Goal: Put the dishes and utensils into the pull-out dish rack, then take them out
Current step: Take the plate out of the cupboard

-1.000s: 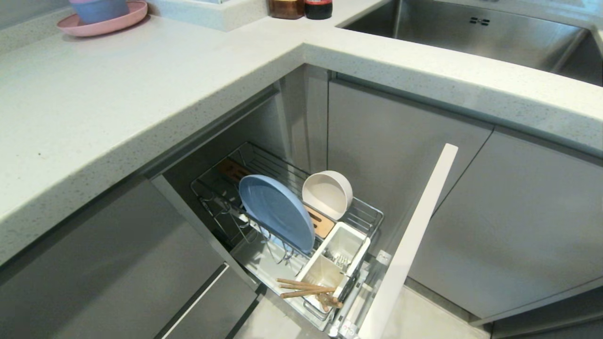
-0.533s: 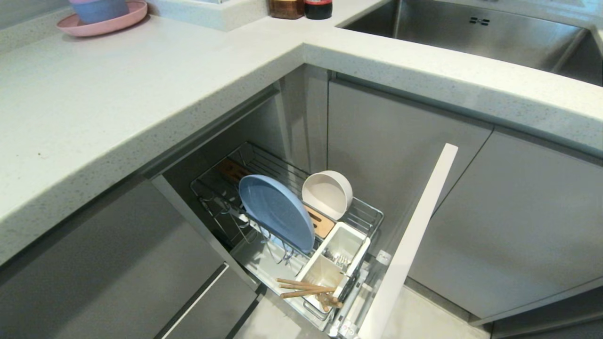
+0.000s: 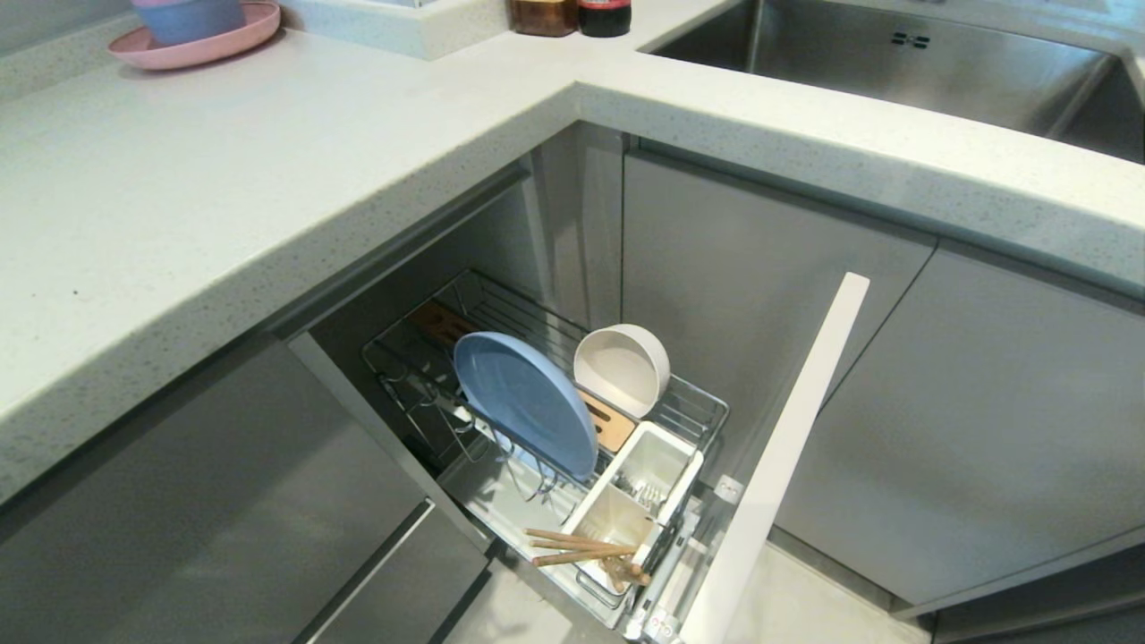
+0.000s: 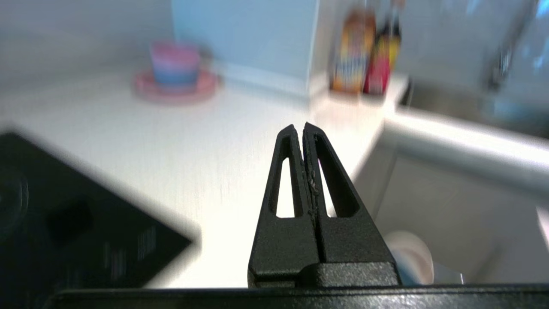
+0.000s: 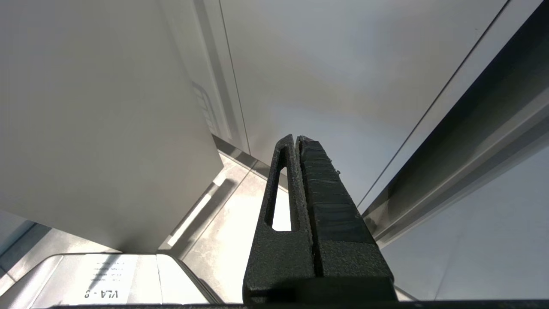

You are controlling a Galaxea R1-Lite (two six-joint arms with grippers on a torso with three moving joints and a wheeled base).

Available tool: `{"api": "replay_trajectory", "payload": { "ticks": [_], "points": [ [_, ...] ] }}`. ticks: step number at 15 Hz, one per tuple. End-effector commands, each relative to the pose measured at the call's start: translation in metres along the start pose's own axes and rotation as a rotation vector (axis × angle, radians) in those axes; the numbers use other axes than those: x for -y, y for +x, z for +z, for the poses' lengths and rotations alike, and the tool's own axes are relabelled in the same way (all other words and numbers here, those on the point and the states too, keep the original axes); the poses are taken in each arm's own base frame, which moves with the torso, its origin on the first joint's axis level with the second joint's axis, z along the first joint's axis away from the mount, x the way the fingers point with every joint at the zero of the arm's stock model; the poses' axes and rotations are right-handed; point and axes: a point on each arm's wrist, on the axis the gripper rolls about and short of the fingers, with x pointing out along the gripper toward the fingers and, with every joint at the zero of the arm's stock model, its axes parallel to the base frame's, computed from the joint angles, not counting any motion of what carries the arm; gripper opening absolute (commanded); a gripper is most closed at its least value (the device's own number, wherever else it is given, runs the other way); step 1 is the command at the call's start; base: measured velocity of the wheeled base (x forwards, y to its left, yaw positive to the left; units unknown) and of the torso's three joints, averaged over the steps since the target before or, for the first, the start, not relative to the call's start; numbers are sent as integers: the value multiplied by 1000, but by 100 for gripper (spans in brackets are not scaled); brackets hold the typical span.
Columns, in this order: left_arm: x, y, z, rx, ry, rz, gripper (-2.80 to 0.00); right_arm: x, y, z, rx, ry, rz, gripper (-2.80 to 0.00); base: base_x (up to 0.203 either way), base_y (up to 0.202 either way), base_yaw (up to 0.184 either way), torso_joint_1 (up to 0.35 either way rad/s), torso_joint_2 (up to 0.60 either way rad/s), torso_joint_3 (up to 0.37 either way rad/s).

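Pull-out chrome wire dish rack (image 3: 689, 411): drawn out below the counter, loaded with upright light-blue round plate (image 3: 523, 402) and off-white bowl (image 3: 622, 368). Left gripper (image 4: 303, 127): clenched, empty, held above the white countertop (image 4: 150, 141), well apart from the rack. Right gripper (image 5: 296, 138): clenched, empty, parked beside grey cabinet fronts (image 5: 343, 64).

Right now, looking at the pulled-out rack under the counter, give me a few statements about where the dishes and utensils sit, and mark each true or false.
1. The blue plate stands on edge in the rack. True.
2. The off-white bowl sits on the counter. False: it is in the rack, tipped on its side behind the plate.
3. The chopsticks lie across the nearer white cup. True.
4. The left gripper holds the fork. False: its jaws are shut on nothing.
5. The pink plate is in the sink. False: it is on the counter.
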Motion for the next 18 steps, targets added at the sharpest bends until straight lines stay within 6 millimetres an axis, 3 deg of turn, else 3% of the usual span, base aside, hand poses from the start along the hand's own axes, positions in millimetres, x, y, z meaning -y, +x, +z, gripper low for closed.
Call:
{"api": "replay_trajectory", "payload": {
  "ticks": [1,4,7,11,13,16,18],
  "points": [
    [-5,74,9,-61,-48,18,-280,0,0,0,-2,0,0,-280,0,0,0,0,0,0],
    [-2,122,30,-114,-303,-76,-280,0,0,0,-2,0,0,-280,0,0,0,0,0,0],
    [19,150,19,-368,-570,-274,-280,0,0,0,-2,0,0,-280,0,0,0,0,0,0],
    [62,150,-2,-677,-748,-531,-280,0,0,0,-2,0,1,-280,0,0,0,0,0,0],
    [90,148,-19,-806,-752,-561,-280,0,0,0,-2,0,0,-280,0,0,0,0,0,0],
    [132,145,-51,-964,-669,-398,-280,0,0,0,-2,0,0,-280,0,0,0,0,0,0],
    [150,142,-69,-1047,-617,-298,-280,0,0,0,-2,0,0,-280,0,0,0,0,0,0]
  ]
}}
